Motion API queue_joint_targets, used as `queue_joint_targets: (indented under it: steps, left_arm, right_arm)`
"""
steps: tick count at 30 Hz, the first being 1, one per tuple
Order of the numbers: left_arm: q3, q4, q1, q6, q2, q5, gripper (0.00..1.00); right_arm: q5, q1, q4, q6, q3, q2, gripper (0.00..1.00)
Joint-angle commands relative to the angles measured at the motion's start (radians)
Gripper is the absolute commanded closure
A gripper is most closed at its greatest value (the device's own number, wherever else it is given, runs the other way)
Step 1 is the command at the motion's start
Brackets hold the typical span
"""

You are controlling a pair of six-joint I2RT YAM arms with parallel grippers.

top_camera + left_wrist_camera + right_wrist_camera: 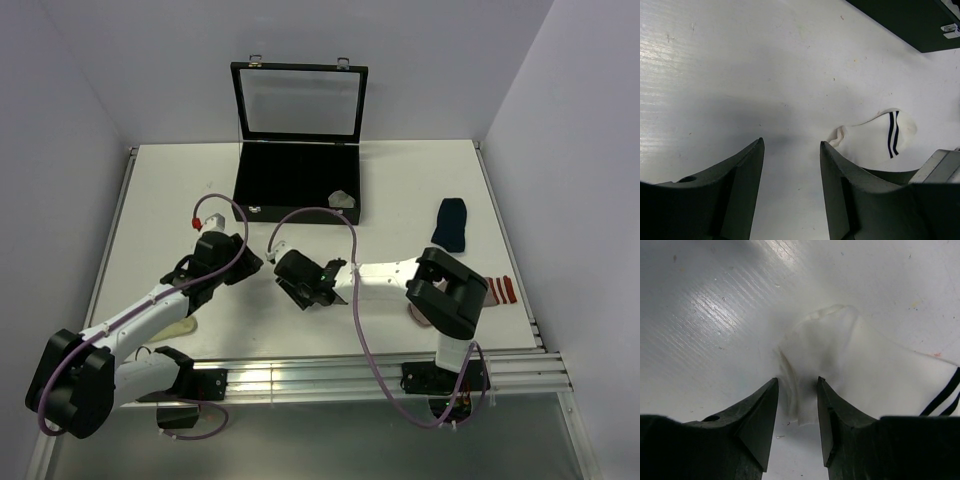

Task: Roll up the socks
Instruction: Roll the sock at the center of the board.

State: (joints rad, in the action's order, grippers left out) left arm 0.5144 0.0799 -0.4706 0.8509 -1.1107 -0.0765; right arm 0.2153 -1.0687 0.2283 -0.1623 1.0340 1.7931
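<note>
White sock, black cuff stripes, crumpled; right tool closing on its edge; left tool spread

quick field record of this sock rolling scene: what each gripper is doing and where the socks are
white sock: lying out, not yet rolled, two black cuff stripes
right gripper: jaws either side of the white sock's plain end; unclear if pinching
left gripper: open, nothing between its jaws, white sock off to one side
navy sock: on the table's right part, clear of both grippers
red-striped sock: near the right edge
black case: lid open, small pale item in its front right corner
</note>
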Motion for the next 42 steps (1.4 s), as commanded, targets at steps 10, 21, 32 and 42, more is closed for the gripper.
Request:
queue_joint_targets:
  steps: [10,21,32,42]
  left_arm:
    - [0.006,-0.029,0.003,-0.026,-0.011,0.018,0.45]
    - [-0.004,-0.054,0.003,-0.033,0.002,0.063,0.45]
    - [-0.017,-0.062,0.001,-0.041,-0.005,0.104,0.45]
    - [0.003,-0.055,0.001,-0.062,-0.054,0.145,0.46]
  right_arm:
    - [0.065,-0.031,0.031,0.012,-0.009,0.086,0.93]
    - [-0.270,0.027,-0.136,-0.014,-0.052,-0.031,1.00]
    - [-0.714,0.216,-0.337,-0.141,-0.144,-0.032,1.00]
    - [-0.998,0.355,-0.558,-0.308,-0.210,0.021,1.00]
